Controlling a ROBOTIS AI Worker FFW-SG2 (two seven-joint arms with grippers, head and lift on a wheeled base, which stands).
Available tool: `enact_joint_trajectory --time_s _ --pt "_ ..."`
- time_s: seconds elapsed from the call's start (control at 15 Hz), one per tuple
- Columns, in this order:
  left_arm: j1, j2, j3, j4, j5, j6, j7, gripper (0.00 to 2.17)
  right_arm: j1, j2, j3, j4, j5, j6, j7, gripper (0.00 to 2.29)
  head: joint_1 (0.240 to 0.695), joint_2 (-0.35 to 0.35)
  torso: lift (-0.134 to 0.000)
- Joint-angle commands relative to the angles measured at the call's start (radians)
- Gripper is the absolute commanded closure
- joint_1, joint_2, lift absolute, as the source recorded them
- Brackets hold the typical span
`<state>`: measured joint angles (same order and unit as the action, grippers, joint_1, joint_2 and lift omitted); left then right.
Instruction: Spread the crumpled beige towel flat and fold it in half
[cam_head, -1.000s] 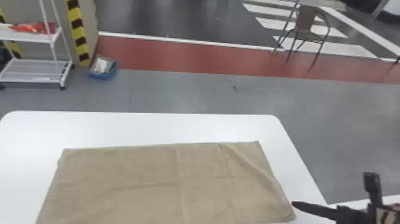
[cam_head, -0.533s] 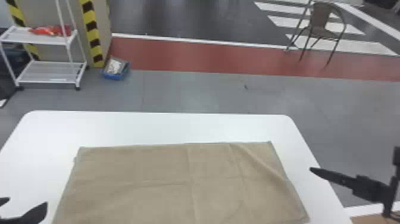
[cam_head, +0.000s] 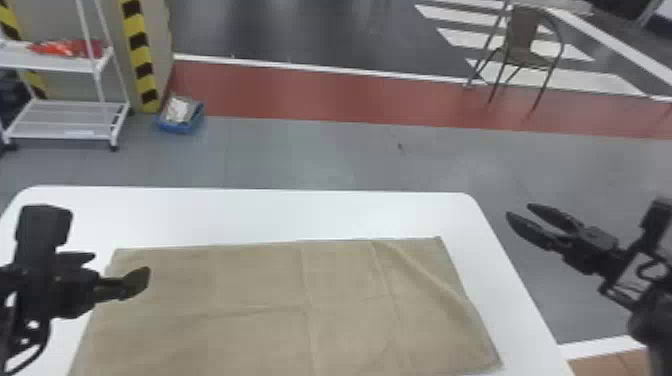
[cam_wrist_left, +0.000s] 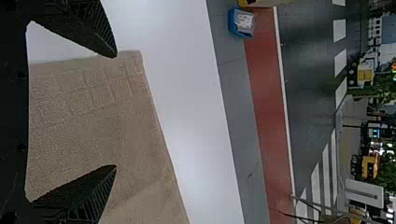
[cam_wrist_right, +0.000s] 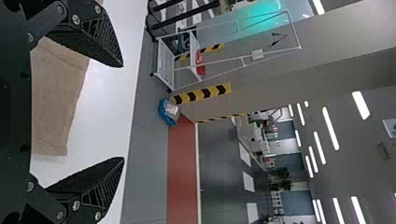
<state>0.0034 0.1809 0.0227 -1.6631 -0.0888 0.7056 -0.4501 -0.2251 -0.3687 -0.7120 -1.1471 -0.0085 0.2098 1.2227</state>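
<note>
Just brought the left gripper (cam_head: 121, 263) in from the near left and up to the far-left part of the beige towel (cam_head: 260, 310), with jaws wide apart and clamped on nothing. Meanwhile drew the right gripper (cam_head: 519, 209) away from beside the near-right corner, out past the right edge of the counter (cam_head: 310, 212), with jaws also apart and empty. Left the towel much the same through all this: lying spread on the counter, with a fairly straight far edge, light creases across the middle and a raised diagonal wrinkle (cam_head: 430, 277) toward the right. Cannot tell the lie of the near edge, cut off in the head view. Probably done with most of the spreading, then, and setting up for the fold; no sign of a fold under way. Calls next, most likely, for lowering the left jaws onto the far-left corner and bringing the right gripper back to the far-right corner, before carrying both toward the near side. Worth guarding against too shallow a pinch, against trapping the wrinkle inside the fold, and against uneven pulling and a skewed result.
</note>
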Motion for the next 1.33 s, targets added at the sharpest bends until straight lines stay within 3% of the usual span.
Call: enact_joint_trajectory --time_s 0.0,0.07,0.13,0.33,0.4,0.53,0.8,1.0,1.07,1.27 --pt "-0.051 -0.012 -0.041 0.072 -0.002 -0.037 0.002 0.04 -0.148 -0.102 0.069 0.271 0.036 -0.146 0.001 0.21 0.695 -0.265 0.000" --pt "-0.052 -0.015 -0.049 0.071 0.000 -0.047 0.002 0.04 -0.212 -0.124 0.128 0.346 0.082 -0.171 -0.005 0.21 0.695 -0.279 0.000" --pt "-0.054 -0.020 -0.052 0.071 -0.002 -0.053 0.002 0.04 -0.247 -0.111 0.135 0.357 0.160 -0.217 -0.025 0.21 0.695 -0.288 0.000" --pt "-0.054 -0.020 -0.053 0.071 -0.003 -0.050 0.002 0.04 -0.316 -0.084 0.213 0.375 0.278 -0.260 -0.088 0.21 0.695 -0.286 0.000" --pt "-0.054 -0.020 -0.063 0.069 -0.006 -0.050 0.008 0.04 -0.333 -0.070 0.258 0.377 0.341 -0.244 -0.088 0.24 0.695 -0.278 0.000" --pt "-0.054 -0.018 -0.073 0.072 -0.025 -0.047 0.028 0.04 -0.359 -0.023 0.302 0.375 0.570 -0.195 -0.089 0.34 0.695 -0.251 0.000" --pt "-0.068 -0.011 -0.073 0.103 -0.025 -0.068 0.027 0.04 -0.364 -0.016 0.341 0.375 0.774 -0.057 -0.150 0.34 0.695 -0.220 0.000" --pt "-0.069 -0.009 -0.079 0.101 -0.028 -0.068 0.016 0.04 -0.369 -0.018 0.384 0.377 0.783 0.133 -0.224 0.34 0.695 -0.242 0.000" --pt "-0.069 -0.009 -0.081 0.101 -0.028 -0.068 0.016 0.04 -0.373 -0.018 0.388 0.391 0.782 0.173 -0.276 0.34 0.695 -0.260 0.000" --pt "-0.068 -0.009 -0.081 0.098 -0.029 -0.068 0.016 0.04 -0.448 -0.026 0.381 0.527 0.743 0.191 -0.384 0.34 0.695 -0.286 0.000"
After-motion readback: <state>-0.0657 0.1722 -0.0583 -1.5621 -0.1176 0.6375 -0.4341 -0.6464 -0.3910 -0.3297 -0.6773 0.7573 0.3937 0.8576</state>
